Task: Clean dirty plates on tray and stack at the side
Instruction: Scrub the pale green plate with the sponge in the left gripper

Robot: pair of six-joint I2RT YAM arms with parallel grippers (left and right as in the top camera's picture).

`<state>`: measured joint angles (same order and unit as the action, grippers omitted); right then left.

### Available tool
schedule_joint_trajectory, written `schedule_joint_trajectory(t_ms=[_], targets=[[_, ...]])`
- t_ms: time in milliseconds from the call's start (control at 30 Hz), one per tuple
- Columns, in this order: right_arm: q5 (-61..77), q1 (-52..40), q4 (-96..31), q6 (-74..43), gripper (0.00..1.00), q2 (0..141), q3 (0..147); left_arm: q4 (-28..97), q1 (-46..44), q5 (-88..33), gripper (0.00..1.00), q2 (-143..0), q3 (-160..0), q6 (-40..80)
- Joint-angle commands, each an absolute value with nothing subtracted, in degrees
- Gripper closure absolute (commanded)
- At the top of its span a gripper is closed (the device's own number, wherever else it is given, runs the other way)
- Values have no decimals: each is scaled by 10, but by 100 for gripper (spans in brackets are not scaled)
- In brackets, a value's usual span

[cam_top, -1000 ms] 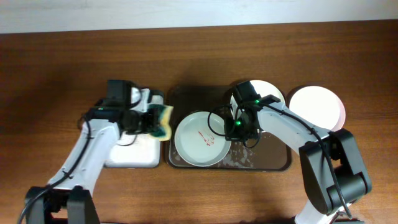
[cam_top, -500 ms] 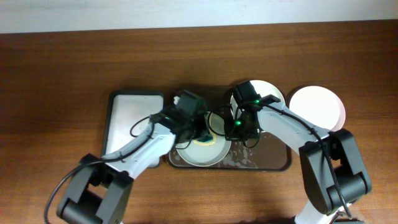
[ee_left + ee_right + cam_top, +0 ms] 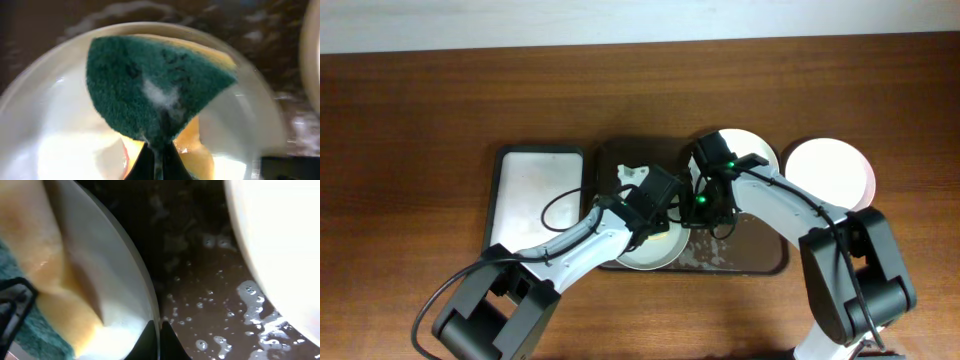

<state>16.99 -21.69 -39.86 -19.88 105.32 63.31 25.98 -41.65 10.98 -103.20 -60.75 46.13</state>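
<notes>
In the tray [image 3: 752,258], left hand [image 3: 159,156] grips sponge [image 3: 155,85] on plate [image 3: 50,125] — right hand [image 3: 159,332] pinches plate's rim.

Left gripper [image 3: 159,150] and right gripper [image 3: 159,328] are both clamped, pointing downward.

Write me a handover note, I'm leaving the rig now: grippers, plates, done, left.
Left gripper: shut on the sponge, pressed into the pale green plate on the brown tray.
Right gripper: shut on that plate's rim.
White plate: on the tray's far right part, half hidden.
Pinkish plate: on the table right of the tray, no stain visible, seems done.
Left to do: finish this wipe (red trace beside sponge), the white plate, stacking.
</notes>
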Motion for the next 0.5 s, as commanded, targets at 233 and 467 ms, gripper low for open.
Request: schedule_joint_trajectory(t_ms=[233, 467], targets=[[173, -217, -397, -195, 96, 1040, 634, 330, -369, 119, 100, -924, -594, 344], [173, -217, -396, -195, 96, 1040, 634, 341, -362, 79, 100, -863, -590, 401]])
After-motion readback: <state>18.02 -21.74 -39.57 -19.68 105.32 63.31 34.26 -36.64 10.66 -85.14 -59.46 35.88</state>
